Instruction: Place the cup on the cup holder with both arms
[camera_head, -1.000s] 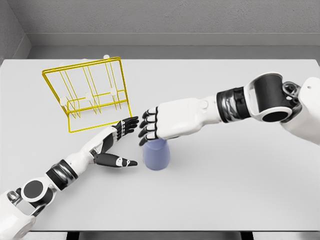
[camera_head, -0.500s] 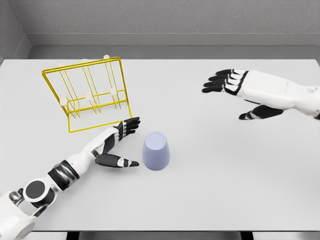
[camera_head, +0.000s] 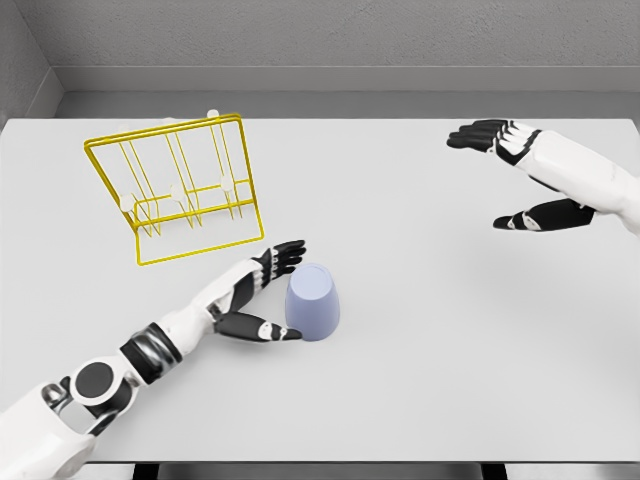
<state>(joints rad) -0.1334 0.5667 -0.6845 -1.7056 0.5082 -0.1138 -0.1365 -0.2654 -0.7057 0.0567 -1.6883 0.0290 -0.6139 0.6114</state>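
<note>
A lavender cup (camera_head: 313, 302) stands upside down on the white table (camera_head: 420, 330), a little in front of the middle. My left hand (camera_head: 266, 295) lies open right beside the cup's left side, fingers stretched behind it and thumb in front, at or very near its wall. The yellow wire cup holder (camera_head: 180, 190) stands at the back left, a hand's length from the cup. Far off at the right, my right hand (camera_head: 515, 170) hovers open with spread fingers, holding nothing.
A grey wall runs along the table's far edge. The table's front edge lies close below my left elbow (camera_head: 95, 385).
My right hand let go of the cup and pulled away to the far right. My left hand slid right, up against the cup. The cup stayed in place.
</note>
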